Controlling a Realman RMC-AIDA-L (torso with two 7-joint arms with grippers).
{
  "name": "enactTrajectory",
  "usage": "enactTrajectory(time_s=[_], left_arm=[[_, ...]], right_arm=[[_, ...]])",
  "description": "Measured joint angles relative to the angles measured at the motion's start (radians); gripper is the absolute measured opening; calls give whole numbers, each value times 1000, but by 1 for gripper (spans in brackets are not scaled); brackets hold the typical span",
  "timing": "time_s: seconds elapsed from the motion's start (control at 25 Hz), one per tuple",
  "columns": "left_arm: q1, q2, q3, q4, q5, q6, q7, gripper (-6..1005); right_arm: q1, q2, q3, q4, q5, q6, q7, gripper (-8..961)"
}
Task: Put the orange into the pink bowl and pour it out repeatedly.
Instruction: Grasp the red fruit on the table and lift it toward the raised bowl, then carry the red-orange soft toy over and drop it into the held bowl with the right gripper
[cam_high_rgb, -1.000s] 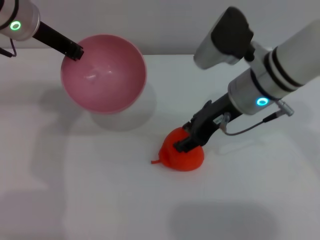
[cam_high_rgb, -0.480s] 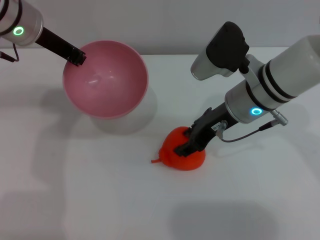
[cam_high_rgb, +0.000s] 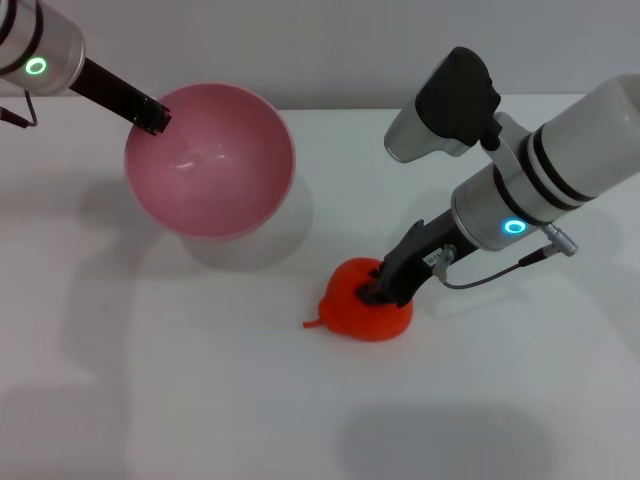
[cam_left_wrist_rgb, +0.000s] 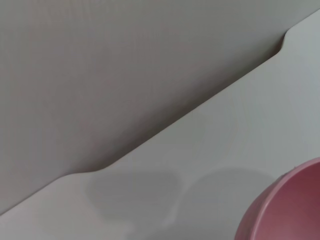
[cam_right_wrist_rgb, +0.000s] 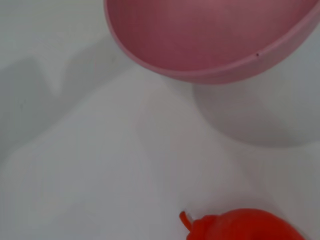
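Resting on the white tabletop (cam_high_rgb: 200, 400) at 5 o'clock from the pink bowl (cam_high_rgb: 210, 160), the red-orange (cam_high_rgb: 362, 308) fruit looks light, smooth, roundish, likely to roll; best taken across its widest part. Right pincer (cam_high_rgb: 378, 293) clamps its top. Left pincer (cam_high_rgb: 152, 116) pinches the bowl's rim, holding it raised and tilted.

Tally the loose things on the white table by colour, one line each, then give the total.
Pink: 1, the round glossy pink plastic bowl, held at its rim by the left gripper
Red-orange: 1, the lumpy red-orange fruit on the white table, with the right gripper down on it
Total: 2
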Motion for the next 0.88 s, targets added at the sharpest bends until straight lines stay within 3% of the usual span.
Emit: enactTrajectory(time_s=[0.2,0.44,0.88], left_arm=[[2,-2,2,1,0,1,2,44],[3,-2,2,4,0,5,2,44],[-8,1,1,28,0,9,1,44]], right_arm=[[-3,-1,10,-2,0,-3,0,113],[-41,-8,90,-91,-11,-24,8,74],[-174,-6,269,-631,-172,-105,137,64]])
